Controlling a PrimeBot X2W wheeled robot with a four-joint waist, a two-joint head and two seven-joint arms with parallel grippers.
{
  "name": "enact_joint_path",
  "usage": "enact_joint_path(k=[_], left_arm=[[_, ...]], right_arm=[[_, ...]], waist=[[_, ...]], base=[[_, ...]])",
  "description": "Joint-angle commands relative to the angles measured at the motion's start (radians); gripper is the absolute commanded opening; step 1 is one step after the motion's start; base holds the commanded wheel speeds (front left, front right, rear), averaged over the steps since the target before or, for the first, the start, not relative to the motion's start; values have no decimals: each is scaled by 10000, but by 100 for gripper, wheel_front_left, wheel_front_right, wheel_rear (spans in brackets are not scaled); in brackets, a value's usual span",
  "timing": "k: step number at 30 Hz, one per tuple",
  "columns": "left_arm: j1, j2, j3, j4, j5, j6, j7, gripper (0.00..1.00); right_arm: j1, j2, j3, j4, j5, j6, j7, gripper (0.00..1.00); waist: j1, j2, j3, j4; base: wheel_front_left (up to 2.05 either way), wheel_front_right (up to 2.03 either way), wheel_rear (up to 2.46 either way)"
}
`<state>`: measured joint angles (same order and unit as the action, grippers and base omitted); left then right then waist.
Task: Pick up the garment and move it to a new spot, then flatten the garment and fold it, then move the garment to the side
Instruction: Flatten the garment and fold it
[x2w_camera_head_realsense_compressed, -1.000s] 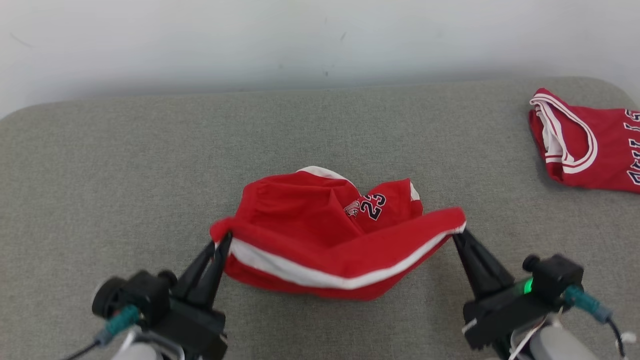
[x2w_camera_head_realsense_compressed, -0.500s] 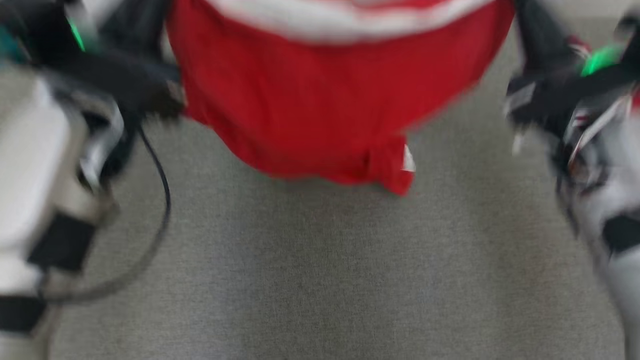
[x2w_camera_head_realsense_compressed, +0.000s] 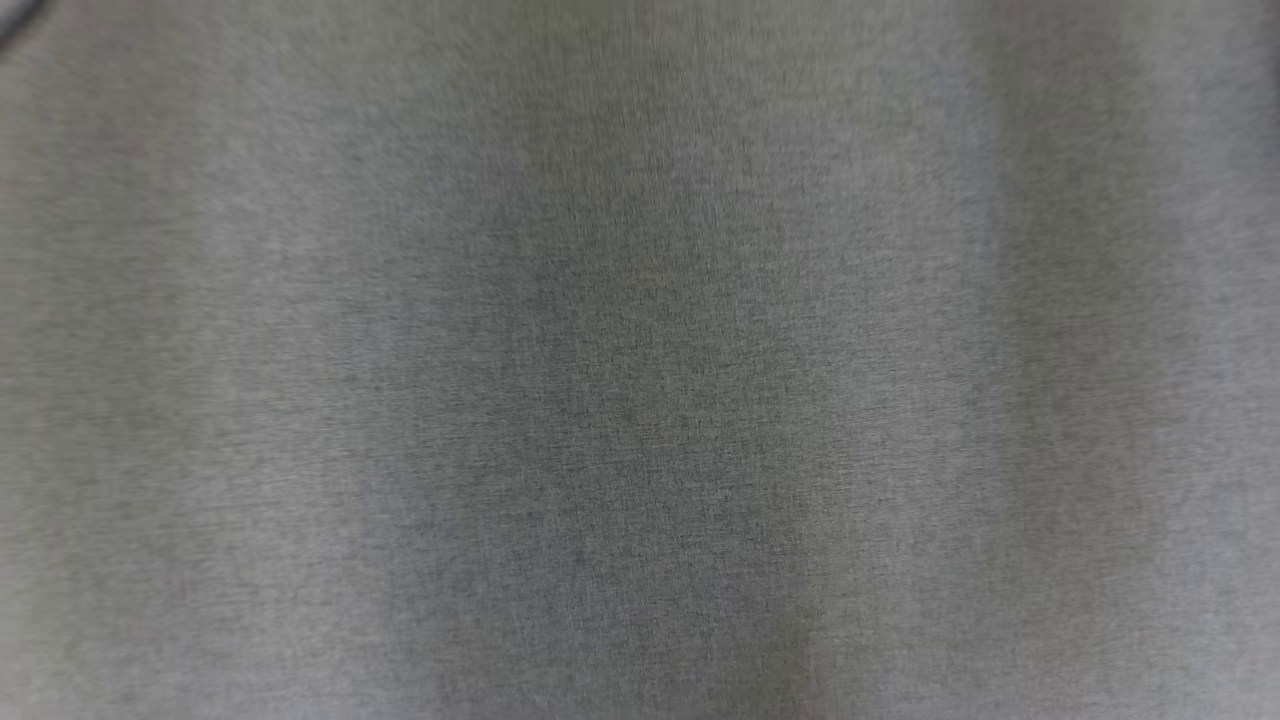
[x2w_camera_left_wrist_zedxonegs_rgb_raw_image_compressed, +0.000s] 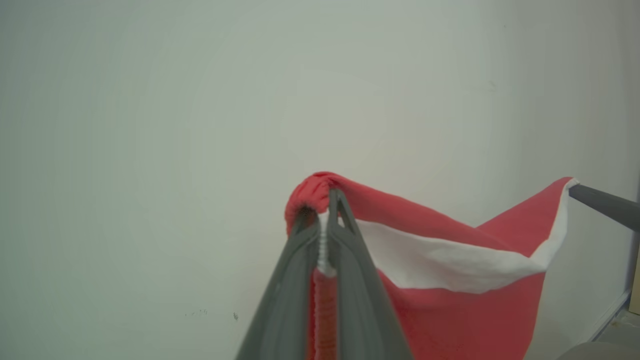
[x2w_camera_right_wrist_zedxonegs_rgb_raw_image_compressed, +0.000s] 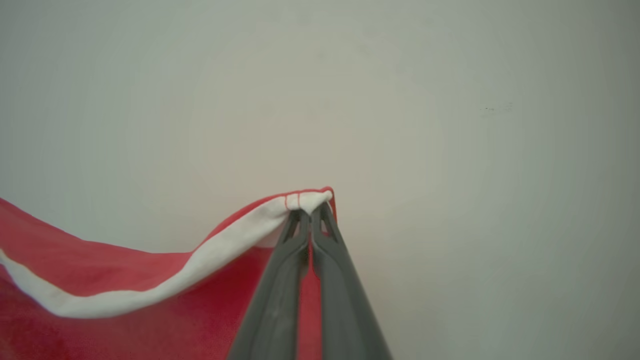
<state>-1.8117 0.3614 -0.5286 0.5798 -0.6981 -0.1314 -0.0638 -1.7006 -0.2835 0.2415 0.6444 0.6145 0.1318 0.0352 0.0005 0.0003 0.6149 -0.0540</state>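
The garment (x2w_camera_left_wrist_zedxonegs_rgb_raw_image_compressed: 450, 305) is red with a white band (x2w_camera_left_wrist_zedxonegs_rgb_raw_image_compressed: 440, 260) and hangs in the air in front of a pale wall. In the left wrist view my left gripper (x2w_camera_left_wrist_zedxonegs_rgb_raw_image_compressed: 325, 200) is shut on one bunched red corner of it. The cloth sags from there to the right, where my right gripper (x2w_camera_left_wrist_zedxonegs_rgb_raw_image_compressed: 573, 187) holds the other corner. In the right wrist view my right gripper (x2w_camera_right_wrist_zedxonegs_rgb_raw_image_compressed: 310, 212) is shut on the white-banded corner, and the garment (x2w_camera_right_wrist_zedxonegs_rgb_raw_image_compressed: 100, 335) droops away to the left. Its lower part is out of frame.
The head view is blurred and looks down on grey fabric-covered surface (x2w_camera_head_realsense_compressed: 640, 360). A plain pale wall (x2w_camera_left_wrist_zedxonegs_rgb_raw_image_compressed: 150, 125) stands behind the garment in both wrist views. A skirting edge (x2w_camera_left_wrist_zedxonegs_rgb_raw_image_compressed: 610, 310) shows at the lower right of the left wrist view.
Both grippers have lifted the garment off the grey surface, still gripping its two corners. The head camera has swung, and garment and arms have passed out of its picture.
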Motion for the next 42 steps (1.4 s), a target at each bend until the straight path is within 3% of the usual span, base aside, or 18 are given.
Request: enact_joint_path(k=[1, 10, 17, 25, 31, 37, 42], left_arm=[[-392, -4, -106, 307, -177, 19, -109, 0], [-1429, -76, -916, 1697, -901, 19, -576, 0], [-23, 230, -1662, 1130, -2058, 19, -1413, 0], [3739, 918, -1526, -556, -2579, 77, -1999, 0], [7170, 813, -836, -2690, -2112, 662, -2009, 0], [11092, 811, -326, -4414, -1243, 1193, -2015, 0], [13411, 601, 41, -4964, -1047, 1209, -2015, 0]], right_arm=[[-340, 72, 9, 241, -115, -27, -80, 0], [-1426, 227, 297, 1418, -355, -27, -457, 0], [-228, 49, 840, 1347, -21, -27, -1099, 0], [3327, -888, 1756, -491, 798, -27, -1394, 0], [6693, -1710, 1689, -2404, 1250, -27, -1319, 0], [10341, -1642, 1091, -4139, 1260, -27, -926, 0], [12688, -1512, 588, -5153, 1016, -27, -518, 0]], waist=[[-5, -3, 885, -166], [-5, -3, 1342, -253], [-5, -3, 1419, -308], [-5, -3, 392, -185], [-5, -3, -637, -65], [-5, -3, -1799, -264], [-5, -3, -2523, -325]], base=[[0, 0, 0], [0, 0, 0], [0, 0, 0], [0, 0, 0], [0, 0, 0], [0, 0, 0], [0, 0, 0]])
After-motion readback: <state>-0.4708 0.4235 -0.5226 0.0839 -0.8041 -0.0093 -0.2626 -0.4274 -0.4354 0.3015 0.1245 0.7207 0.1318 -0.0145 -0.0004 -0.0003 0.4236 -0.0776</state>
